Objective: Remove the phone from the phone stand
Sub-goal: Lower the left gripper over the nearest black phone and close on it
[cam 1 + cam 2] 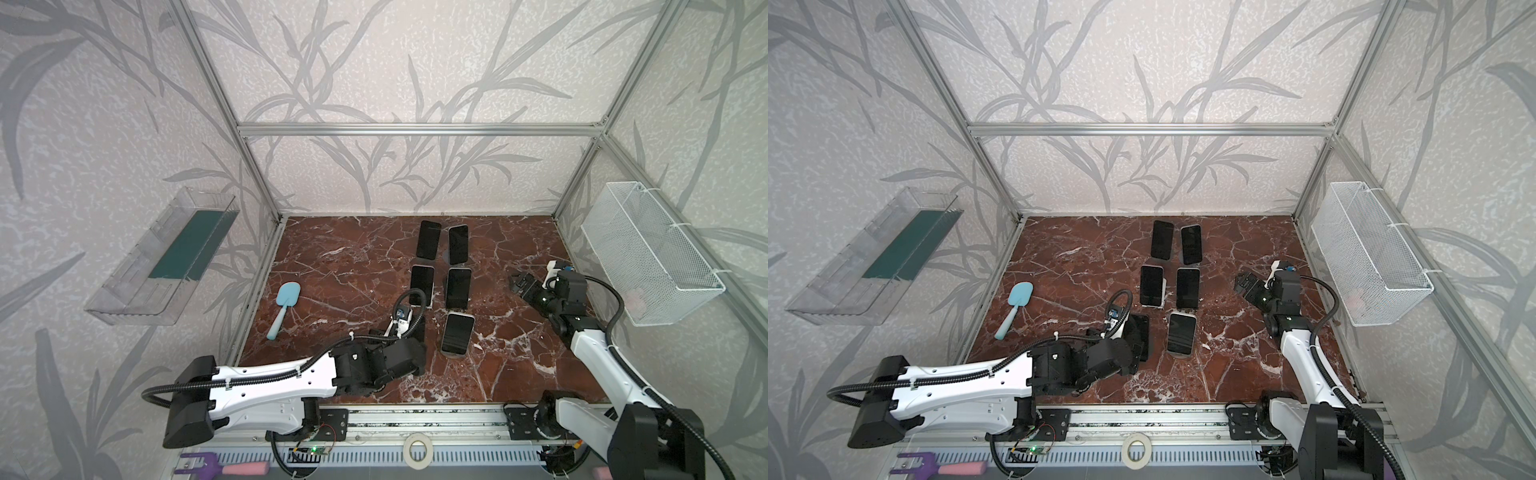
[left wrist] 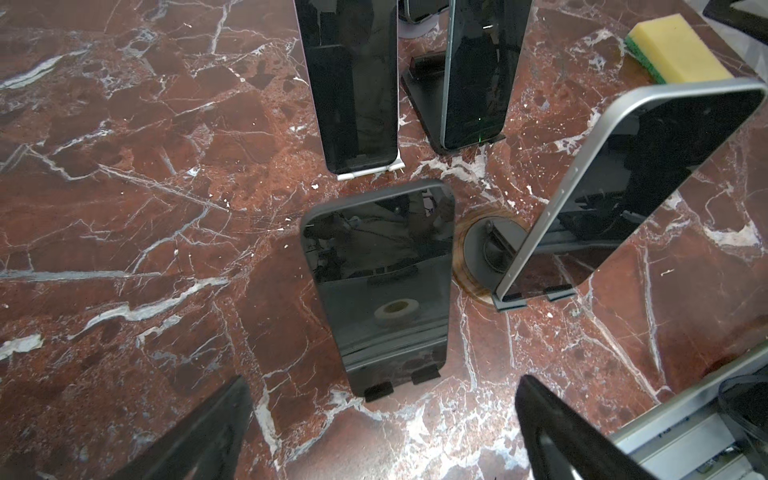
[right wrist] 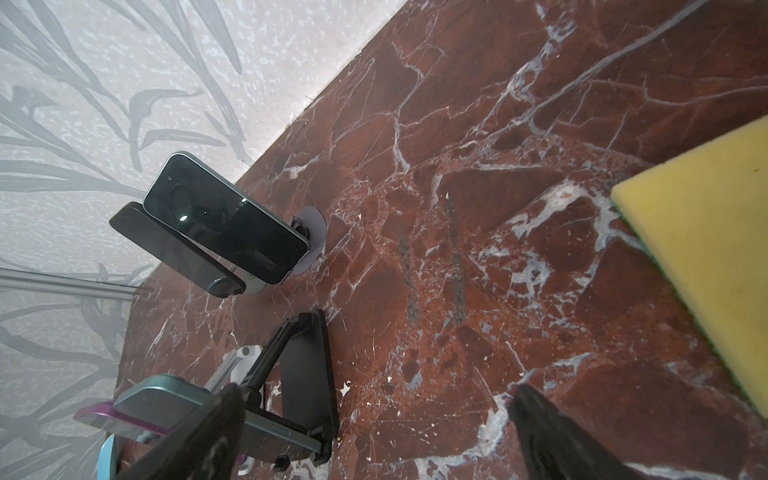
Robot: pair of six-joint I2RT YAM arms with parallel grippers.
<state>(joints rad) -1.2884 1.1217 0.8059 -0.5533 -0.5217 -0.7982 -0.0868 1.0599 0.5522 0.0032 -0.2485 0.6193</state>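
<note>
Several dark-screened phones lean on stands in two rows on the red marble table. In the left wrist view, the nearest phone (image 2: 382, 286) rests on a black phone stand whose two lips (image 2: 379, 391) hold its lower edge. My left gripper (image 2: 382, 440) is open, its fingers (image 2: 208, 436) spread wide just short of that phone, touching nothing. In a top view the same phone (image 1: 1139, 332) is partly hidden behind my left wrist. My right gripper (image 1: 517, 284) hovers open and empty at the right, away from the phones.
Other phones on stands (image 1: 457, 334) (image 1: 422, 284) stand close beside and behind. A yellow sponge (image 3: 706, 257) lies by the right gripper. A blue spatula (image 1: 284, 307) lies at the left. A white wire basket (image 1: 648, 257) and a clear shelf (image 1: 166, 257) hang on the side walls.
</note>
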